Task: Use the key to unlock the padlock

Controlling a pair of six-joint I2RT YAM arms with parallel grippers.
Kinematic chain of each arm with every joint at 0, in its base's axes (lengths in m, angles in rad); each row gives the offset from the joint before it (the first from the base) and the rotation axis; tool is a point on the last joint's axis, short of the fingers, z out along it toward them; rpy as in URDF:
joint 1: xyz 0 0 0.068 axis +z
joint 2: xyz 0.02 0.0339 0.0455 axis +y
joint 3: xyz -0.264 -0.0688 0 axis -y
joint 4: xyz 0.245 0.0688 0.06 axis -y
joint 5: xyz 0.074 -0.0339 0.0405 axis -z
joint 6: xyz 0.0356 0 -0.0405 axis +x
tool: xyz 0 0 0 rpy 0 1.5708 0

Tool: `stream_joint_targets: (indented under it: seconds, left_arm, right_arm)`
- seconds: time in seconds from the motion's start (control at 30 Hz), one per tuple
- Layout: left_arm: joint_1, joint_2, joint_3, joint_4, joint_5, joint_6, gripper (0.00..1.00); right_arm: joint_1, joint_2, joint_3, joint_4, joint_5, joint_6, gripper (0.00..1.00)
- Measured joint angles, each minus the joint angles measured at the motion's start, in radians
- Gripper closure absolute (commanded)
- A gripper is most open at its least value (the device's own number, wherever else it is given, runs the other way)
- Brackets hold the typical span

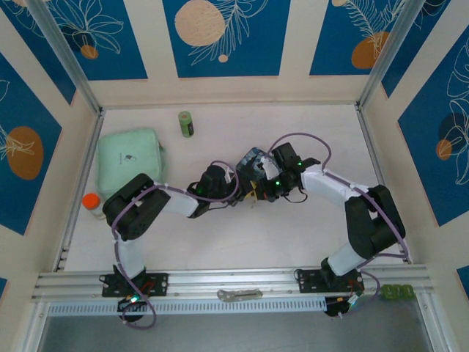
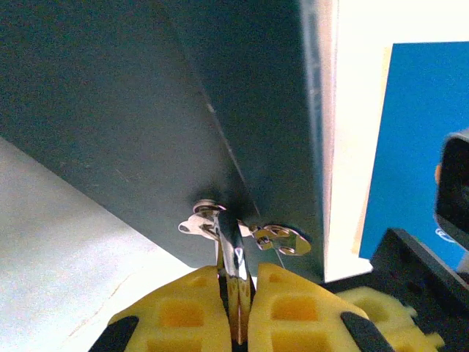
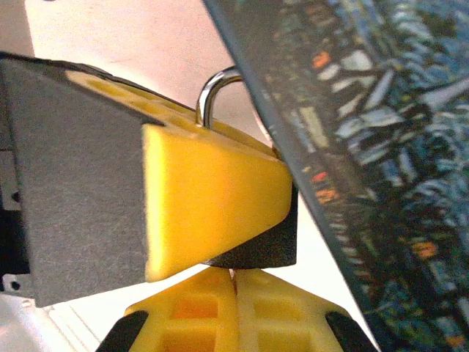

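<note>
Yellow padded fingers of the left gripper (image 2: 236, 273) are seen pressed almost together on a tiny metal padlock (image 2: 235, 249) — its dark body is clamped between them, its narrow, shiny silvery shackle seen edge-on. In the right wrist view, the thin looped shackle (image 3: 212, 92) is seen rising above one of those yellow pads, and the dark grey underside of the body (image 3: 267, 248) juts out below it. The padlock is held tight against the dark side wall of a blue painted rectangular tin (image 3: 381, 147), where the shackle meets a small silvery hasp (image 2: 282, 236); whether it is threaded through cannot be told. The right gripper (image 3: 236, 277) is fully closed, its yellow fingertips set against the padlock's dark underside — whether the key is pinched between them cannot be told. In the top view both arms are seen meeting at the tin near the middle of the white worktop (image 1: 220, 249). A mint-green soft pouch (image 1: 130, 158), a small green bottle (image 1: 187, 123) and an orange-capped bottle (image 1: 92, 203) are placed well apart to the left, and a long flat silvery metal piece (image 1: 239, 294) rests on the near rail.
</note>
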Motion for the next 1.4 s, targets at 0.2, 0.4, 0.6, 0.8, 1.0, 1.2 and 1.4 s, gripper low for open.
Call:
stream_joint_targets:
  seconds: [0.2, 0.4, 0.6, 0.8, 1.0, 1.2, 1.4]
  left_arm:
    - [0.006, 0.000, -0.009, 0.016, 0.045, 0.031, 1.00]
    - [0.019, 0.023, -0.025, 0.113, 0.093, 0.032, 1.00]
    - [0.019, 0.047, -0.034, 0.183, 0.102, 0.045, 1.00]
    - [0.019, 0.032, -0.035, 0.154, 0.094, 0.077, 1.00]
    - [0.011, -0.041, -0.034, 0.042, 0.075, 0.111, 1.00]
    - [0.006, -0.056, -0.026, -0.004, 0.076, 0.111, 1.00]
    - [0.003, -0.056, -0.023, -0.028, 0.076, 0.109, 1.00]
  right_arm:
    - [-0.061, 0.031, -0.016, 0.007, -0.160, 0.010, 1.00]
    - [-0.100, 0.050, -0.016, 0.006, -0.251, 0.010, 1.00]
    - [-0.111, 0.053, -0.016, 0.000, -0.270, 0.009, 1.00]
    - [-0.093, 0.027, -0.016, -0.006, -0.225, 0.008, 0.83]
    - [-0.005, -0.065, -0.016, -0.019, -0.090, 0.008, 0.65]
    - [0.090, -0.116, -0.016, -0.034, 0.100, 0.017, 0.62]
    - [0.203, -0.125, -0.014, -0.050, 0.332, 0.017, 0.64]
